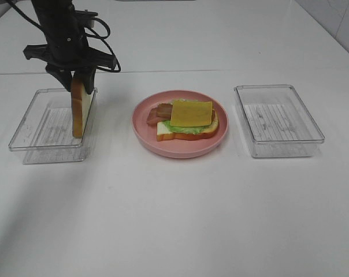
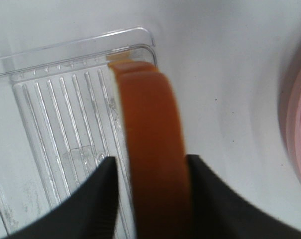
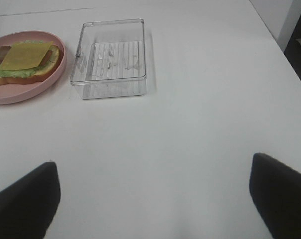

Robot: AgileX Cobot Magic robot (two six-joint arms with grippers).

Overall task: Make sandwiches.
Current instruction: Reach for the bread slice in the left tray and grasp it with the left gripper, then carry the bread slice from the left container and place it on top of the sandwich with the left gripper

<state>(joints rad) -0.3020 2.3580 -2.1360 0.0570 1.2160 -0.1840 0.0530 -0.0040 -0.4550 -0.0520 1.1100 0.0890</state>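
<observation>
You are looking at a plain white table [image 1: 174, 219] that carries three things in a row. On your left stands a clear plastic tray [image 1: 33, 135] with a ribbed floor, in the middle sits a round pink plate [image 1: 186, 149], and on your right stands a second clear tray [image 1: 278, 121] of the same kind. The plate lies between the two trays, apart from both, and the table nearer to you shows only its bare white surface.
</observation>
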